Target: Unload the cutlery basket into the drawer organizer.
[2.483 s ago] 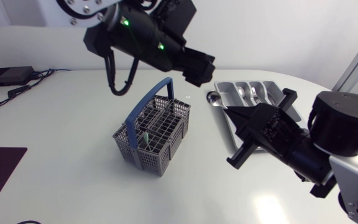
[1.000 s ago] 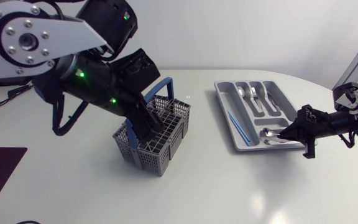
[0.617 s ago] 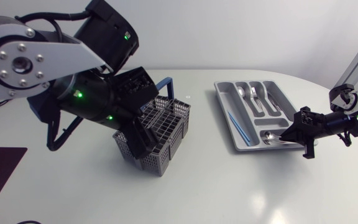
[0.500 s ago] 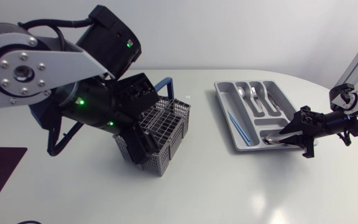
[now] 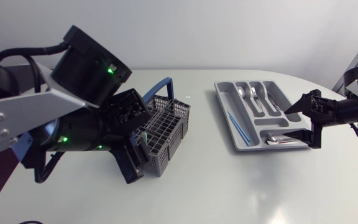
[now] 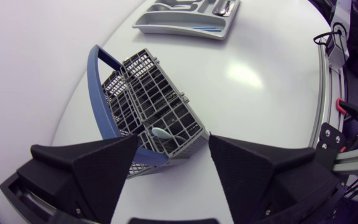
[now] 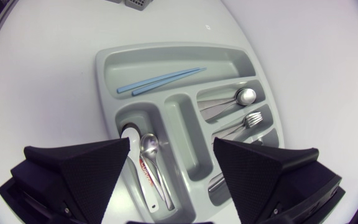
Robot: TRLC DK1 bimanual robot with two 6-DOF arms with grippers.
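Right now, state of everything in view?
left gripper: open, at the cutlery basket.
right gripper: open, empty, above the drawer organizer.
cutlery basket: upright, one utensil inside.
drawer organizer: partly filled.
chopsticks: lying in long compartment.
spoon: lying in compartment below right gripper.

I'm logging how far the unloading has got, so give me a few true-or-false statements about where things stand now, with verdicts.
1. The right gripper is open and holds nothing. True.
2. The blue chopsticks lie in the basket. False: they lie in the long compartment of the organizer.
3. A piece of cutlery shows inside the basket. True.
4. The left gripper is shut on the basket's handle. False: it is open, with the basket just ahead of its fingers.
5. A fork lies in the organizer. True.
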